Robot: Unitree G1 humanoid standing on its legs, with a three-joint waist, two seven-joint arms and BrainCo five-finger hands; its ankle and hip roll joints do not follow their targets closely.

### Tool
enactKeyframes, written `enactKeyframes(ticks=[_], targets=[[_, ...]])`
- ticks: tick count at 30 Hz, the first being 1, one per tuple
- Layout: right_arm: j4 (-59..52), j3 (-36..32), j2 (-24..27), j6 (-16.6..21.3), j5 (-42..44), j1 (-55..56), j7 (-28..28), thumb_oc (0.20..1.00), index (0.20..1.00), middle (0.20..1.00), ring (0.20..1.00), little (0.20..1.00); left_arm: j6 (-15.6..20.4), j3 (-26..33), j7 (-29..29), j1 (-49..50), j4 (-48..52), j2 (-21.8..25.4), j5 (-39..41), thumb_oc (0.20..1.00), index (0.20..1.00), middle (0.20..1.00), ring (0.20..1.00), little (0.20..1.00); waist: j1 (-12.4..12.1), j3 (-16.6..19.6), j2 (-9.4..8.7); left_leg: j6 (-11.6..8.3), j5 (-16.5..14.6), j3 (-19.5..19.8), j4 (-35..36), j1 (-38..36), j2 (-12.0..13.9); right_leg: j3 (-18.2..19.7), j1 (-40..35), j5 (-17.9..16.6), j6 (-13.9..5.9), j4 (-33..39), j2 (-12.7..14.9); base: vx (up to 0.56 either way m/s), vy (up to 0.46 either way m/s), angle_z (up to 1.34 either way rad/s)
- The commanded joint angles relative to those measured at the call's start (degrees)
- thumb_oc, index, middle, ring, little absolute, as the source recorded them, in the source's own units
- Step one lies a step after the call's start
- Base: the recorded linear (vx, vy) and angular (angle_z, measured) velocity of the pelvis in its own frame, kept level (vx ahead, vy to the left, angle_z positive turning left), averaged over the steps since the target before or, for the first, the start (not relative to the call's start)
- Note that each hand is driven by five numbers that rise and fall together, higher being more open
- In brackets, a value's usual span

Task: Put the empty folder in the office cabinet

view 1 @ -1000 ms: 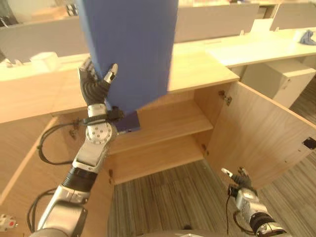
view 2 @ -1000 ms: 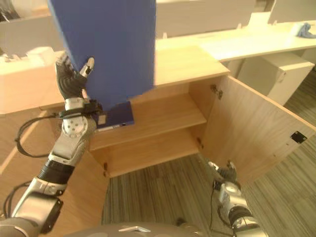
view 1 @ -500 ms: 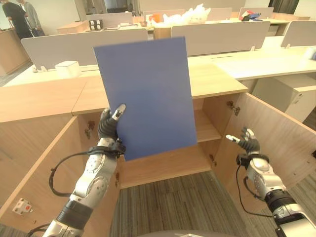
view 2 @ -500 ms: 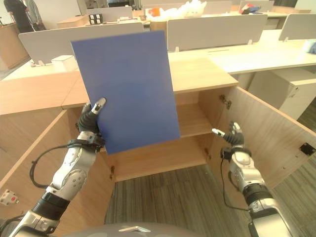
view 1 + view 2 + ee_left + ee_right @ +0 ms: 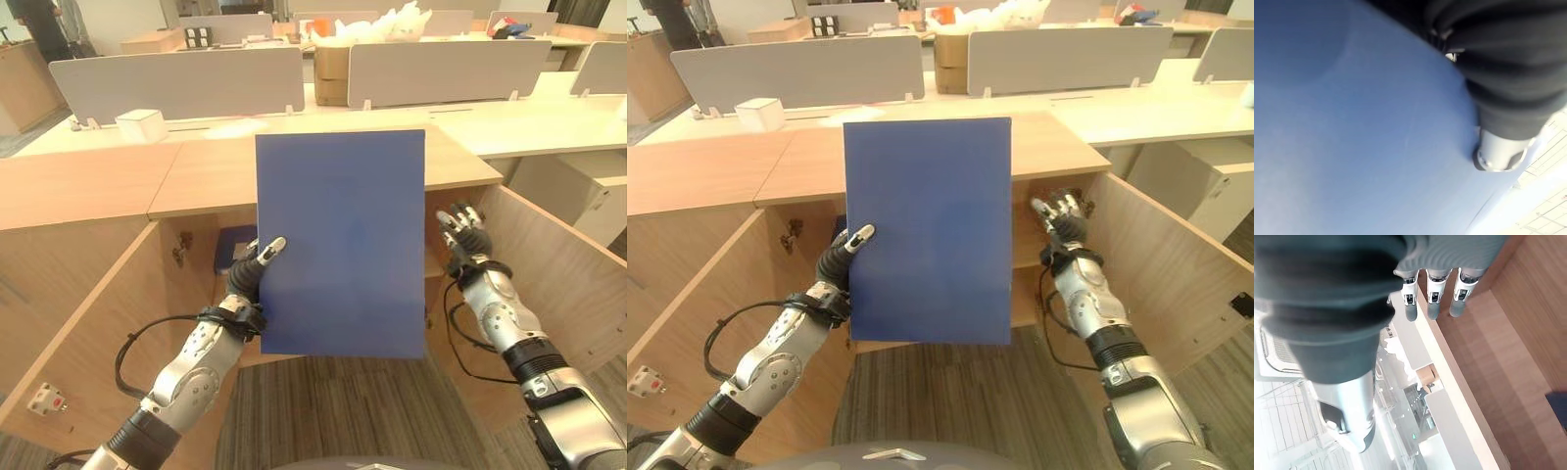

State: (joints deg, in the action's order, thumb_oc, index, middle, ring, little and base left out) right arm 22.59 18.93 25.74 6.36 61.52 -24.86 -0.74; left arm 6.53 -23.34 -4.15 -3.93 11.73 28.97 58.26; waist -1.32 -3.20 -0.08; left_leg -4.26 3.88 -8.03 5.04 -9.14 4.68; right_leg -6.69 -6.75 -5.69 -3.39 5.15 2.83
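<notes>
A plain blue folder (image 5: 341,245) stands upright in the air before the open wooden cabinet (image 5: 206,176). My left hand (image 5: 250,279) pinches its left edge, thumb on the front, fingers behind; the left wrist view shows the thumb (image 5: 1501,147) pressed on the blue cover (image 5: 1352,137). My right hand (image 5: 462,233) is raised just off the folder's right edge, palm toward the cabinet, fingers (image 5: 1432,298) straight and apart from the folder. The folder hides most of the cabinet's shelf.
Both cabinet doors stand wide: left door (image 5: 88,313), right door (image 5: 558,264). Another blue item (image 5: 233,247) lies inside the cabinet at left. Behind are desks with grey dividers, a white box (image 5: 142,124), a cardboard box (image 5: 333,69) and a white drawer unit (image 5: 588,186).
The folder has come down and to the right, now squarely before the cabinet opening. My right hand has risen from low by the door to beside the folder's right edge. The view has shifted.
</notes>
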Motion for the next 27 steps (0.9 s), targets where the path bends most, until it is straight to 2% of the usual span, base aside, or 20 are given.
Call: enactKeyframes(ticks=[1,5,11,18,20,23,27], targets=[[-10.8,3.3,-3.0,3.1,2.1,-4.3,-3.8,1.000,1.000,1.000,1.000,1.000,2.5,2.7,-0.9,-0.9,6.4,3.7,0.2,0.200,0.200,0.200,0.200,0.200,-1.1,1.8,-4.58,0.49,-5.7,0.6,0.0,1.4,-1.7,-1.3,-0.3,4.2,-4.97,-0.2,5.5,0.00,0.000,0.00],[-25.8,9.4,-1.9,2.3,0.6,-1.4,-8.9,1.000,1.000,1.000,1.000,1.000,3.2,6.4,-0.7,1.4,9.5,2.8,-2.7,0.200,0.200,0.200,0.200,0.200,-1.8,1.4,-5.49,0.45,-5.4,1.1,0.0,2.6,-1.7,-1.9,0.4,4.2,-4.97,-0.2,5.7,0.00,0.003,0.01],[-29.1,10.7,-0.5,1.2,-0.8,0.2,-9.7,1.000,1.000,1.000,1.000,1.000,4.0,8.5,0.0,2.5,10.2,1.5,-4.6,0.200,0.200,0.200,0.200,0.200,-2.4,1.3,-6.13,0.52,-5.4,1.5,0.0,3.2,-1.8,-2.5,0.6,4.3,-5.11,-0.2,5.9,0.01,0.006,0.07],[-27.0,3.2,-5.1,2.3,-2.0,5.9,-5.9,1.000,1.000,1.000,1.000,1.000,3.7,11.0,1.2,4.4,9.5,-1.6,-7.6,0.200,0.200,0.200,0.200,0.200,-2.6,1.4,-6.60,0.94,-5.8,2.1,0.0,3.6,-2.2,-3.1,0.5,4.5,-5.35,-0.4,6.5,0.02,0.010,0.09],[-27.0,3.2,-5.1,2.3,-2.1,5.9,-5.9,1.000,1.000,1.000,1.000,1.000,3.7,11.0,1.2,4.4,9.5,-1.6,-7.6,0.200,0.200,0.200,0.200,0.200,-2.6,1.4,-6.61,0.94,-5.8,2.1,0.0,3.6,-2.2,-3.1,0.5,4.5,-5.35,-0.4,6.5,0.00,0.000,0.00],[-25.8,-1.2,-8.1,3.4,-2.8,7.4,-2.1,1.000,1.000,1.000,1.000,1.000,3.1,12.0,2.5,5.1,9.1,-2.7,-9.3,0.200,0.200,0.200,0.200,0.200,-2.0,1.6,-6.46,1.17,-6.2,1.8,0.0,3.3,-2.3,-3.0,0.5,4.4,-5.43,-0.4,6.7,0.01,0.009,0.00],[-25.6,-2.9,-8.8,3.9,-3.3,7.3,-0.8,1.000,1.000,1.000,1.000,1.000,2.9,12.3,3.0,5.4,9.1,-3.0,-10.0,0.200,0.200,0.200,0.200,0.200,-1.9,1.5,-6.38,1.25,-6.4,1.7,0.0,3.2,-2.3,-2.8,0.5,4.3,-5.47,-0.4,6.8,0.00,0.000,0.00]])
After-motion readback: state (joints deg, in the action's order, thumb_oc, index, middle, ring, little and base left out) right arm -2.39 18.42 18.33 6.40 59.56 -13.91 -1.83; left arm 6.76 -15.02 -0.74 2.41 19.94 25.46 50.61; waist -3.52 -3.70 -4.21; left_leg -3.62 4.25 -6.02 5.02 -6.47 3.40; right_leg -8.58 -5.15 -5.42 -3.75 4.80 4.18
